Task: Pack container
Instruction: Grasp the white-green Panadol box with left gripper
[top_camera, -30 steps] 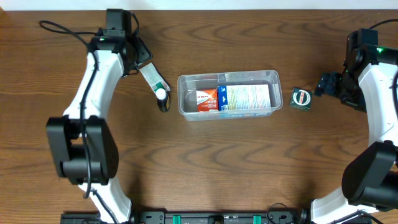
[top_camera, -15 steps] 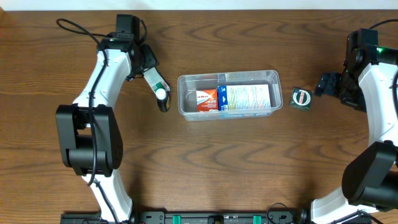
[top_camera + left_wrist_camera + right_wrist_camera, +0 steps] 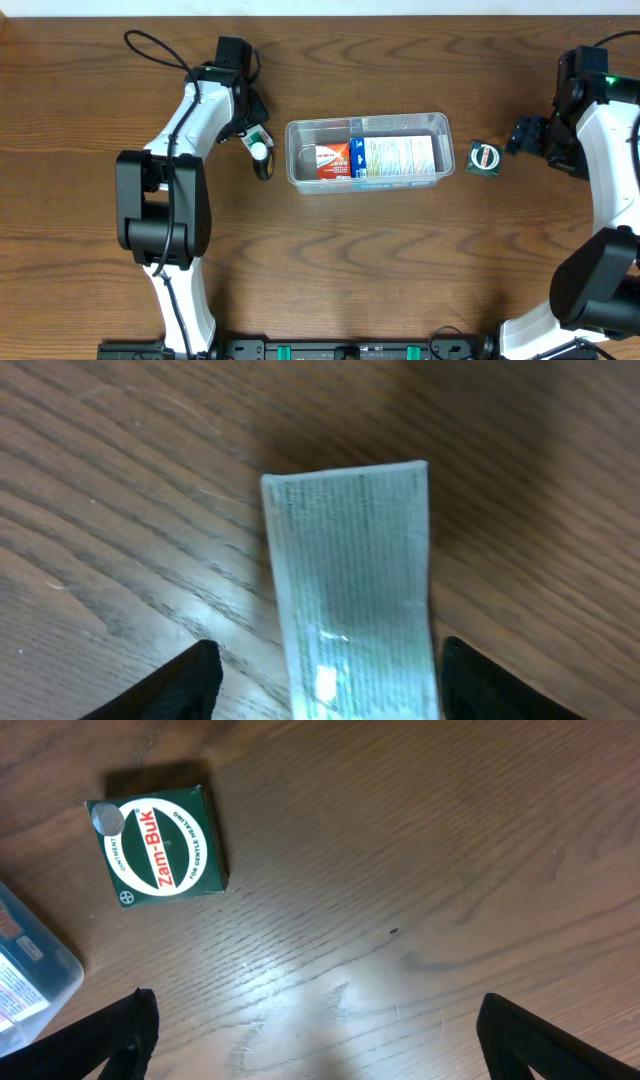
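We saw the container (image 3: 367,117) mid-surface (image 3: 330,260), w/ an orange box (image 3: 333,160) and a blue-white box (image 3: 395,155) inside. L end effector (image 3: 328,652) hung released, fingers (image 3: 195,678) spread either side of a pale flat box w/o touching it, just left of the container. R end effector (image 3: 315,1020) was released too, empty, near a green Zam-Buk box (image 3: 160,845) lying right of the container.
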Controlling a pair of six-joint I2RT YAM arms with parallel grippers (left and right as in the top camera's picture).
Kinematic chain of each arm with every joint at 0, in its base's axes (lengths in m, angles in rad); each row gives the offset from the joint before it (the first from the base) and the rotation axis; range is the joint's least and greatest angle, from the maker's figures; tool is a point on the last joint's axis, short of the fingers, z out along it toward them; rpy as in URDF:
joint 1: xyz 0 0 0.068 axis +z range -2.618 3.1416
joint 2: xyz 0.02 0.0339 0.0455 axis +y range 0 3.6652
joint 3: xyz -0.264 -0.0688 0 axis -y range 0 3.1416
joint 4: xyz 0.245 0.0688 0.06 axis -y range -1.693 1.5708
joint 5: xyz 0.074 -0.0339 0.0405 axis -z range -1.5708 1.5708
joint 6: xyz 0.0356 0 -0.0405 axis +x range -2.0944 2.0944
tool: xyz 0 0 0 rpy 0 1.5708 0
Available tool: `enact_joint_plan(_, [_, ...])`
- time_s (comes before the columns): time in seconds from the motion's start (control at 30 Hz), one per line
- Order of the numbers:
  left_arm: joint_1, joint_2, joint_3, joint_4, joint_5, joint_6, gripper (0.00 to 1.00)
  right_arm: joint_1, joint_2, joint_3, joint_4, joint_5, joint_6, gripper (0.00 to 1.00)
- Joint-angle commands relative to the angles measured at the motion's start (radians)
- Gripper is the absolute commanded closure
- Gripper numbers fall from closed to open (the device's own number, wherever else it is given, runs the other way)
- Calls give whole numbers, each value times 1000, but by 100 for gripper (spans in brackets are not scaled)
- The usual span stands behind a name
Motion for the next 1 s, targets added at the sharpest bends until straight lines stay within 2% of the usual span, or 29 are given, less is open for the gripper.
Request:
enact_joint_plan(0.0, [3,2,-4,5,-26,-20,28,-6,-23,0,0,3,-8,1])
enact_joint_plan(0.73, [3,77,-4,42,-19,-20,27,-6,-23,0,0,3,-8,1])
enact_joint_plan(0.9, [3,77,-4,57,-19,-19,44,-6,-23,0,0,3,-8,1])
enact_joint_plan(0.97, [3,77,-4,61,-19,-19,45,-6,-23,0,0,3,-8,1])
